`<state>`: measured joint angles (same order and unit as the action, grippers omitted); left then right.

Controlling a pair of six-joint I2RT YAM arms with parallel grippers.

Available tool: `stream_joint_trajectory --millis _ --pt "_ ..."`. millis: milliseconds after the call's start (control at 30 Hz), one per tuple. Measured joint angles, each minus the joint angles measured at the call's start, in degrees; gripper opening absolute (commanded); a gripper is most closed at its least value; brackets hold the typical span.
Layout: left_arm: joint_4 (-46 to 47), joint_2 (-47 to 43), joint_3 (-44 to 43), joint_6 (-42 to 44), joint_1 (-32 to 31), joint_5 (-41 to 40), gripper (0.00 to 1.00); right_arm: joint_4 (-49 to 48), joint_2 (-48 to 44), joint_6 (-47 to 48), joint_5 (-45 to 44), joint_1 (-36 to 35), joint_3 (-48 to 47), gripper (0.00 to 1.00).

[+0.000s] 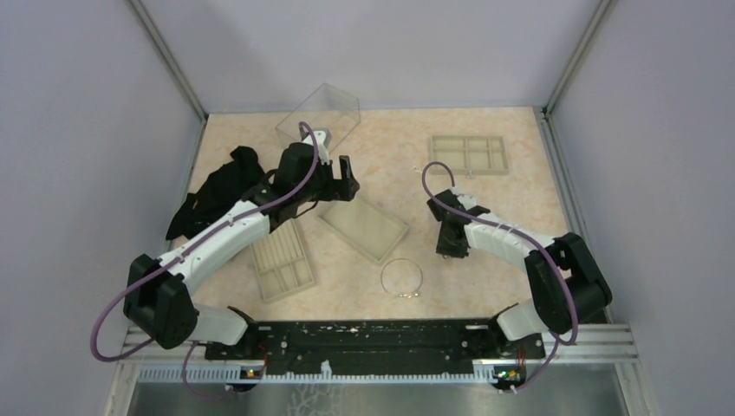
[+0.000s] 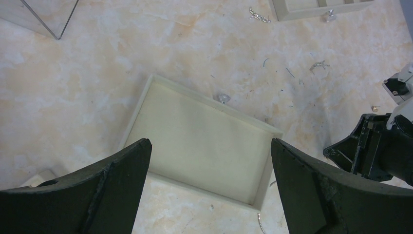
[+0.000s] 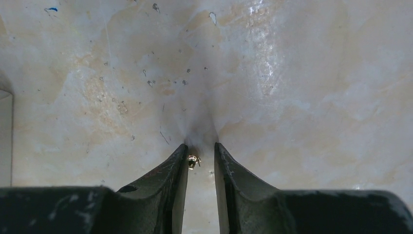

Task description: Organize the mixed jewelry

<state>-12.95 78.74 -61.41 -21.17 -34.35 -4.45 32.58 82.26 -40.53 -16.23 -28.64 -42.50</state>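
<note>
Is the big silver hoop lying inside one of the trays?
No, the silver hoop lies by itself on the bare tabletop.

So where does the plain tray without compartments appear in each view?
Top external: plain tray at the table's centre, between the arms.
Left wrist: fills the middle, inside the open left claw.
Right wrist: unclear; a pale strip at the left edge may be it.
Shared landmark: wire hoop beside the tray's corner, top and left-wrist views.
</note>
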Motion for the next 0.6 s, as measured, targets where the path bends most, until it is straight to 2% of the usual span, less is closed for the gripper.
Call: stream_joint_trajectory --millis 333,600 --pt "0.0 0.0 0.0 0.0 0.0 0.0 0.99 0.3 0.0 -0.5 1.1 -0.1 0.0 0.26" --pt "0.0 0.4 0.0 0.0 0.0 0.0 0.99 1.1 0.5 -0.7 2.6 -0.1 -0.7 0.18"
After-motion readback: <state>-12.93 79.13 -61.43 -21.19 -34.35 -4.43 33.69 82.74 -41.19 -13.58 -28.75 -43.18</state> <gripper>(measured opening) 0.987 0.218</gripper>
